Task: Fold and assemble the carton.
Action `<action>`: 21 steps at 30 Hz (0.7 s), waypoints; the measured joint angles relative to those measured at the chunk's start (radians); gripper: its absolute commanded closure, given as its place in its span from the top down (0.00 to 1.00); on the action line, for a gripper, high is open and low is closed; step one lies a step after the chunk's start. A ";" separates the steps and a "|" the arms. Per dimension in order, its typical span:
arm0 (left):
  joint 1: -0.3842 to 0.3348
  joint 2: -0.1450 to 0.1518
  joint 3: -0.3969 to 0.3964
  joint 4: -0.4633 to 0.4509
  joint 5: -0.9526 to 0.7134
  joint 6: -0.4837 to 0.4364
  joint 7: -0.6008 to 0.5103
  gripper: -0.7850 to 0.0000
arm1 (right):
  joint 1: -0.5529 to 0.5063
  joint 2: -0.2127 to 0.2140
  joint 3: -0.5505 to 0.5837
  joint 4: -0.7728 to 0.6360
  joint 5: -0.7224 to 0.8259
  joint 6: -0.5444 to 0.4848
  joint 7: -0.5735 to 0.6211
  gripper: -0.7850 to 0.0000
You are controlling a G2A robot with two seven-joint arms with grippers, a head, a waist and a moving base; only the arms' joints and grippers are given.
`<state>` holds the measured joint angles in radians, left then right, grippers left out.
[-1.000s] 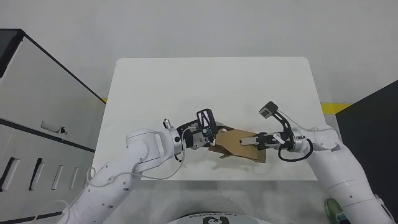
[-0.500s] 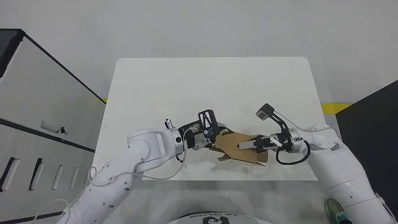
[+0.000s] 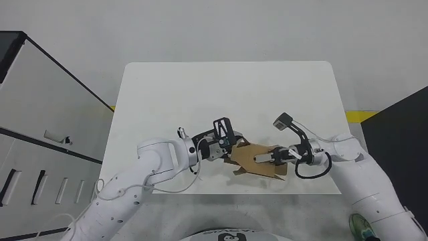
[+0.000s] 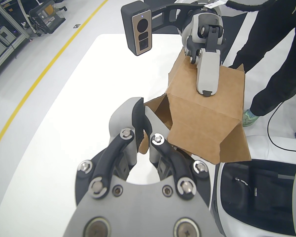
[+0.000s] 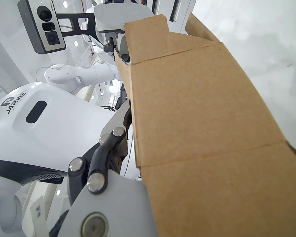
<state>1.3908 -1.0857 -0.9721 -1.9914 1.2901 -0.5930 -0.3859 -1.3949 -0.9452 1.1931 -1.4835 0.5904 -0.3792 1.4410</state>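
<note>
A brown cardboard carton [image 3: 257, 163], partly opened into a skewed tube, is held just above the white table [image 3: 227, 94] near its front edge. My left gripper [image 3: 232, 149] is at the carton's left end. In the left wrist view, that gripper [image 4: 144, 122] is shut on an end flap of the carton [image 4: 207, 124]. My right gripper [image 3: 271, 155] comes in from the right. One of its fingers [image 4: 207, 75] lies flat on the carton's upper panel, and the other is hidden inside. The carton [image 5: 199, 114] covers about a third of the right wrist view.
The carton's near corner hangs close to the table's front edge [image 3: 227, 193]. A dark-edged grey cabinet [image 3: 40, 107] stands left of the table. The table's far half [image 3: 227, 87] is bare.
My right gripper has shifted left, toward the left gripper. The carton has gone from lying nearly flat to bulging open between the two grippers. My left gripper has barely moved.
</note>
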 measured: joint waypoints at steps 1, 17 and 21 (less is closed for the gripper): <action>-0.002 0.000 0.003 0.000 0.000 -0.002 0.000 0.00 | 0.000 0.001 -0.003 -0.002 -0.001 -0.001 -0.001 0.00; -0.025 -0.005 0.031 -0.002 0.001 -0.008 -0.006 0.00 | 0.020 0.018 -0.047 -0.009 -0.004 -0.011 -0.011 0.00; -0.026 -0.005 0.031 -0.001 0.000 -0.011 -0.005 0.00 | 0.025 0.022 -0.055 -0.010 -0.006 -0.013 -0.013 0.00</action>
<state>1.3648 -1.0907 -0.9410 -1.9920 1.2902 -0.6036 -0.3912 -1.3702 -0.9228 1.1379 -1.4935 0.5845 -0.3926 1.4276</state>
